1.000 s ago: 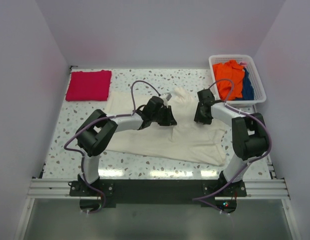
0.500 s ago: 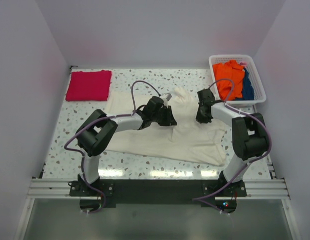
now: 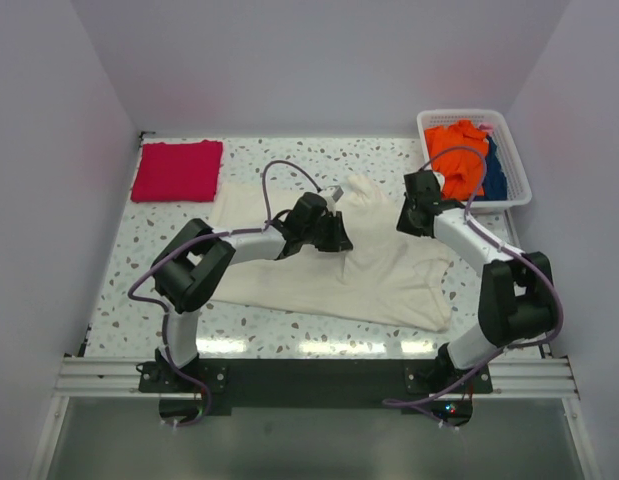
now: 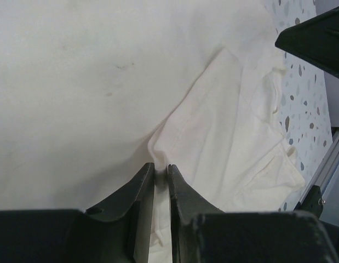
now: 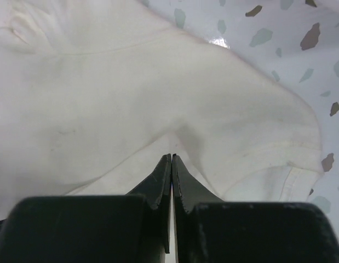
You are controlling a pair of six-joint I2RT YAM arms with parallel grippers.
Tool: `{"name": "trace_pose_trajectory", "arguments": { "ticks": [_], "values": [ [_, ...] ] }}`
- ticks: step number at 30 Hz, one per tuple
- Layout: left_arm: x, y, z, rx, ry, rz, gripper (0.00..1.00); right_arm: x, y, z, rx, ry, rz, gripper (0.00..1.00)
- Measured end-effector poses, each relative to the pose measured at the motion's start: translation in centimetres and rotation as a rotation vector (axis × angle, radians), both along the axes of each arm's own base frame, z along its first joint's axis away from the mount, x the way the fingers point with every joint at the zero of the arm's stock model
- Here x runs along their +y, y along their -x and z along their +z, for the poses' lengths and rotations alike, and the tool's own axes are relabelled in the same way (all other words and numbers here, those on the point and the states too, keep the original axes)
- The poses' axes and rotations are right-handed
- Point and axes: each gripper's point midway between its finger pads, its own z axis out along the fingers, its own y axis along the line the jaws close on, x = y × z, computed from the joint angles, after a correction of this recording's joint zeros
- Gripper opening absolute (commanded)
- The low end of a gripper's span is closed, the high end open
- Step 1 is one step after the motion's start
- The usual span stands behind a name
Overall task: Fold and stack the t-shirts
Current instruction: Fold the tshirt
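The large cream-white t-shirt [image 3: 349,285] lies spread over the middle of the table. My left gripper [image 3: 337,240] is low on its upper middle. In the left wrist view it [image 4: 161,167] is nearly shut on a raised fold of the cream cloth [image 4: 224,137]. My right gripper [image 3: 410,226] is at the shirt's upper right part. In the right wrist view it [image 5: 171,158] is shut, with the cream cloth [image 5: 103,109] below its tips. The crimson-pink t-shirt [image 3: 177,170] lies folded at the back left.
A white basket [image 3: 509,198] at the back right holds an orange cloth [image 3: 459,150] and a blue cloth [image 3: 495,172]. The speckled table [image 3: 139,300] shows around the shirts. Grey walls close in the left, back and right sides.
My right gripper has moved up. The left arm has stayed still.
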Motion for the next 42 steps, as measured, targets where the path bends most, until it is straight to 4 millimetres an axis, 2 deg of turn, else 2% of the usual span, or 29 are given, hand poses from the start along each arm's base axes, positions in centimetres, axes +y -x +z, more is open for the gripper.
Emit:
{"name": "trace_pose_trajectory", "arguments": {
  "ticks": [3,6,7,8,9,10,12,14,18,21,24,28,31,33,35,39,42],
  "values": [
    [0.2,-0.3,-0.1,-0.008,-0.009,0.013,0.23,-0.2,-0.1,1.1,-0.032,0.002,-0.006,0.00],
    [0.5,-0.7,-0.3,-0.018,-0.027,0.041,0.24,-0.6,0.0,0.8,-0.024,0.013,-0.015,0.00],
    [0.7,-0.8,-0.4,-0.020,-0.035,0.051,0.27,-0.7,0.1,0.6,-0.020,0.016,-0.017,0.00],
    [0.8,-1.0,-0.5,-0.022,-0.044,0.062,0.35,-0.8,0.2,0.4,-0.014,0.018,-0.020,0.00],
    [1.0,-1.1,-0.7,-0.024,-0.054,0.072,0.39,-0.9,0.3,0.2,-0.008,0.020,-0.022,0.03],
    [1.2,-1.2,-0.8,-0.022,-0.064,0.081,0.47,-0.9,0.3,0.0,-0.003,0.021,-0.023,0.07],
    [1.8,-1.3,-1.3,-0.019,-0.095,0.106,0.55,-1.0,0.3,-0.4,0.009,0.024,-0.024,0.21],
    [2.6,-1.5,-1.9,-0.012,-0.128,0.136,0.58,-0.9,0.3,-0.7,0.016,0.024,-0.022,0.33],
    [5.0,-2.7,-2.7,0.002,-0.208,0.219,0.59,-0.5,0.2,-1.2,0.039,0.013,-0.002,0.45],
    [8.4,-5.7,-2.0,0.005,-0.267,0.332,0.59,0.3,-1.3,-0.8,0.034,-0.007,0.019,0.49],
    [13.7,-10.2,-0.1,-0.018,-0.333,0.507,0.59,1.2,-3.5,0.2,0.002,-0.030,0.037,0.50],
    [21.1,-15.9,3.6,-0.086,-0.435,0.743,0.59,2.4,-6.1,1.6,-0.045,-0.063,0.062,0.50],
    [24.7,-18.7,4.9,-0.115,-0.514,0.860,0.59,3.0,-7.0,2.0,-0.058,-0.083,0.077,0.50],
    [26.3,-19.8,4.4,-0.115,-0.571,0.900,0.59,3.4,-7.5,2.0,-0.061,-0.089,0.084,0.50],
    [27.6,-20.2,2.9,-0.091,-0.641,0.919,0.59,3.7,-7.7,1.8,-0.058,-0.099,0.094,0.50],
    [29.5,-20.0,-1.3,-0.017,-0.768,0.917,0.59,3.9,-7.7,1.3,-0.046,-0.106,0.104,0.50],
    [30.9,-19.8,-3.2,0.021,-0.823,0.925,0.59,4.1,-7.6,1.1,-0.040,-0.114,0.116,0.50]
  ]
}}
